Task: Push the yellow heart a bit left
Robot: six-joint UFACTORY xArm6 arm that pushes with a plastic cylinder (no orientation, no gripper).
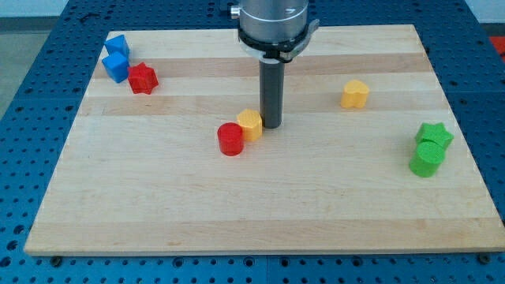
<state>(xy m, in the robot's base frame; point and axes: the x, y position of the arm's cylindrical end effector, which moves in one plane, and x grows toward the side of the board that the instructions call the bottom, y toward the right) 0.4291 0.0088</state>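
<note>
The yellow heart (355,93) lies on the wooden board at the view's right of centre. My tip (271,125) stands near the board's middle, well to the left of the heart. It sits just right of a yellow pentagon-like block (249,124), touching it or nearly so. A red round block (230,139) rests against the lower left of that yellow block.
Two blue blocks (116,57) and a red star-like block (143,78) sit at the top left. A green star (434,134) and a green round block (427,158) sit near the right edge. The board (158,197) lies on a blue perforated table.
</note>
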